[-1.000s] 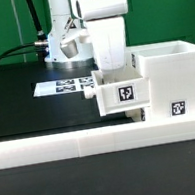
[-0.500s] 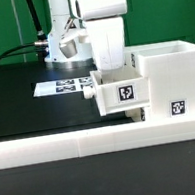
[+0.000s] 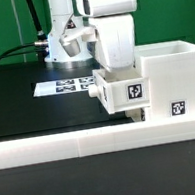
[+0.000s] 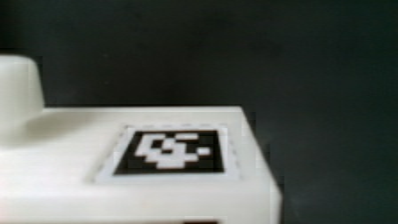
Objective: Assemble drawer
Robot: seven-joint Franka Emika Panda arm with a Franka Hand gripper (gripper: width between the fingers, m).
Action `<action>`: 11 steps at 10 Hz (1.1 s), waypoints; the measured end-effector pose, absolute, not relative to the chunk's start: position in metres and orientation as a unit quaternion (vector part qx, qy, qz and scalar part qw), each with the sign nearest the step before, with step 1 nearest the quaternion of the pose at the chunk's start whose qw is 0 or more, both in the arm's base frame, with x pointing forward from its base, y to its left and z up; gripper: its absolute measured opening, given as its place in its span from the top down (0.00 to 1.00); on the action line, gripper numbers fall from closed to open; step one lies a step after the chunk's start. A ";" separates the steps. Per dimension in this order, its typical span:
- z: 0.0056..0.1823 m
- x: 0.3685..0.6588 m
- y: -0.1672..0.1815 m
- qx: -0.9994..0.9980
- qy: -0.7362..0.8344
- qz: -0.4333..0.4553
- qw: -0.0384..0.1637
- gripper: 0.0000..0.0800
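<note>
A small white drawer tray (image 3: 123, 94) with a black-and-white tag on its face hangs slightly turned against the open side of the tall white casing (image 3: 173, 72), which stands at the exterior view's right. My gripper (image 3: 117, 72) reaches down into the tray from above. Its fingertips are hidden by the tray walls, and the tray turns with the hand. In the wrist view the tray (image 4: 107, 190) fills the lower part, with its tag (image 4: 171, 150) and a rounded white part (image 4: 15, 90) beside it. No second tray shows.
The marker board (image 3: 66, 87) lies flat on the black table (image 3: 15, 98) at the exterior view's left of the tray. A long white rail (image 3: 82, 143) runs along the front edge. The arm's base (image 3: 65, 45) stands behind, with a black cable to its left.
The hand has shifted slightly toward the exterior view's right and turned. The tray has moved and turned with it, closer to the casing.
</note>
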State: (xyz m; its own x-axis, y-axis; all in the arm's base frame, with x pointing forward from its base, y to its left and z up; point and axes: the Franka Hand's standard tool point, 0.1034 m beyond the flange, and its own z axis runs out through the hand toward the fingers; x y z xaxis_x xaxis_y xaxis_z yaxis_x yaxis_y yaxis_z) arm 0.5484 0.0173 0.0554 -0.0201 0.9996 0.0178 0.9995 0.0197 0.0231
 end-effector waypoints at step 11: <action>0.098 0.557 0.012 0.705 0.709 0.001 0.012 0.19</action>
